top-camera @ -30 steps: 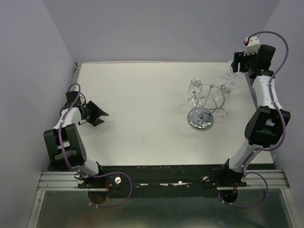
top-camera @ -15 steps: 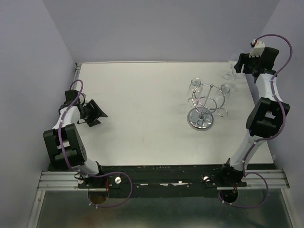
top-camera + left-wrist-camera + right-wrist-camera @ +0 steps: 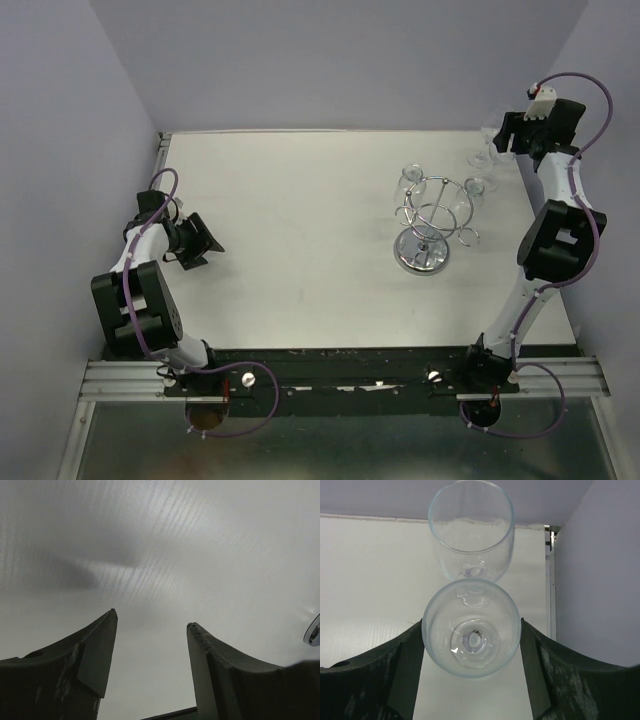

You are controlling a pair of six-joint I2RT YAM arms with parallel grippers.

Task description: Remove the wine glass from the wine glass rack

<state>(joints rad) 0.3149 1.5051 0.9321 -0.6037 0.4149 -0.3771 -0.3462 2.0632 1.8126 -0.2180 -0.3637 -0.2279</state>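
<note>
Right wrist, wine glass (image 3: pixel 471 635) near table (image 3: pixel 365 580) edge

Twin arms in white and black: the left arm (image 3: pixel 135 300) and right arm (image 3: pixel 556 238) pair slim white links with blocky black joint housings. A purple cable (image 3: pixel 160 185) runs along each arm in loose loops. A small white block with a red mark (image 3: pixel 541 95) sits on the right wrist. The left pincer (image 3: pixel 151 618) and right pincer (image 3: pixel 470 625) have dark, curved, tapering fingers (image 3: pixel 97 650), scuffed pale at the edges.
</note>
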